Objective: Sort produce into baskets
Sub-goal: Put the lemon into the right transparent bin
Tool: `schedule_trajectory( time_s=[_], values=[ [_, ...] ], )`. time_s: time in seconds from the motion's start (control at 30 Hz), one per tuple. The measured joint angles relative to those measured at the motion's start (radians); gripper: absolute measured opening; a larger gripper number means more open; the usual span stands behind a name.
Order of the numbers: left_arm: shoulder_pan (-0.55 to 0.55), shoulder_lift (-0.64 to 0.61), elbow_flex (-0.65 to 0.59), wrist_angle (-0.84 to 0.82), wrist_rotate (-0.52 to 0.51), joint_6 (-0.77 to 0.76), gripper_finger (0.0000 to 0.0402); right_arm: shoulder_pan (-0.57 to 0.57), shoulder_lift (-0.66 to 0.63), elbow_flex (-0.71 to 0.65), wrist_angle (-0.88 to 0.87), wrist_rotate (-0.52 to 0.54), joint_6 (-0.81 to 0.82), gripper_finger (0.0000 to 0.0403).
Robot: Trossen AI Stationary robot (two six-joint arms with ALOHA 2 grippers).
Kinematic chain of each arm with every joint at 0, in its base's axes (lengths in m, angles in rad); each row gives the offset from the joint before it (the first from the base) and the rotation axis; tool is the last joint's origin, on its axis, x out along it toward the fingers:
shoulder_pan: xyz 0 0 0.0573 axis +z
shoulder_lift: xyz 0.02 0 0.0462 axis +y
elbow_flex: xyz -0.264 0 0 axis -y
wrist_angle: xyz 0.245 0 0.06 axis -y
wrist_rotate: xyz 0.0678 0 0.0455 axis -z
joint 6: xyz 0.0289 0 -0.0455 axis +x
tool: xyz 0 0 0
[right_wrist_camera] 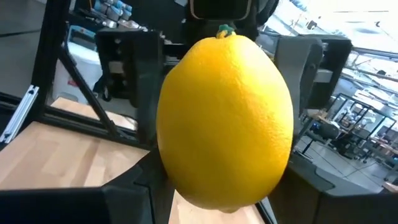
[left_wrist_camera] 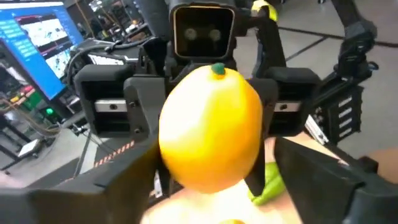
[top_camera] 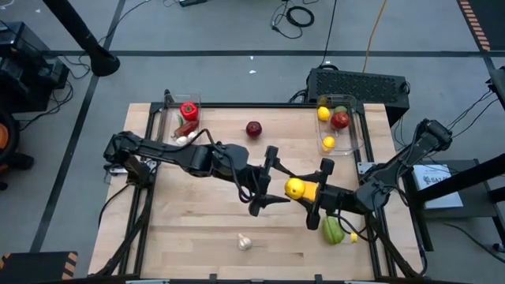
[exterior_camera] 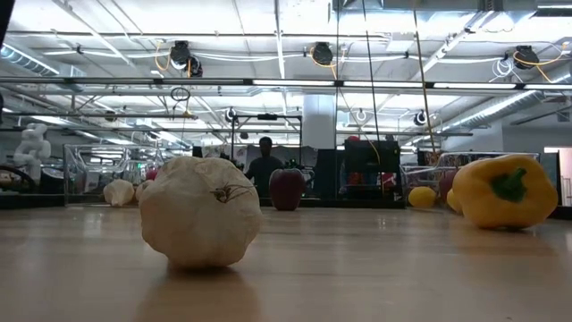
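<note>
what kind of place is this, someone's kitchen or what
Not a kitchen; most likely a robotics lab or workshop. Exposed ceiling pipes and strip lights fill the low view, cables trail over the grey floor, and a monitor glows behind the bench.

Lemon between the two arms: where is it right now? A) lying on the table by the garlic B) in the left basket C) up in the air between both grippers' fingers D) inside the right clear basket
C: the high view shows the lemon mid-table between the left gripper and right gripper, and both wrist views show it filling the gap between facing fingers, off the wood.
</note>
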Motion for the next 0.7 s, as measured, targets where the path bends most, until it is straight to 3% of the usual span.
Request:
schedule_trajectory(
  time_s=[0.1,0.2,0.3,0.47,0.57,0.7],
  values=[
    [-0.010,-0.026,-0.001,-0.009,-0.065,0.024,0.0372,0.002,-0.001,0.001,-0.003,0.022,-0.001,0.0196],
    [-0.032,-0.080,-0.001,-0.083,-0.235,0.015,0.0395,0.001,-0.001,0.002,-0.023,0.030,0.000,0.0196],
    [-0.055,-0.151,-0.001,-0.245,-0.367,-0.095,0.0386,0.000,-0.001,0.002,-0.044,0.086,-0.004,0.0196],
    [-0.101,-0.243,-0.001,-0.452,-0.382,-0.295,0.0362,-0.050,-0.001,0.002,-0.126,0.262,-0.074,0.0196],
    [-0.144,-0.273,0.000,-0.512,-0.407,-0.378,0.0354,-0.124,-0.002,0.002,-0.198,0.339,-0.075,0.0196],
    [-0.198,-0.284,0.000,-0.666,-0.522,-0.507,0.0352,-0.275,-0.002,0.002,-0.358,0.353,0.008,0.0196]
  ],
)
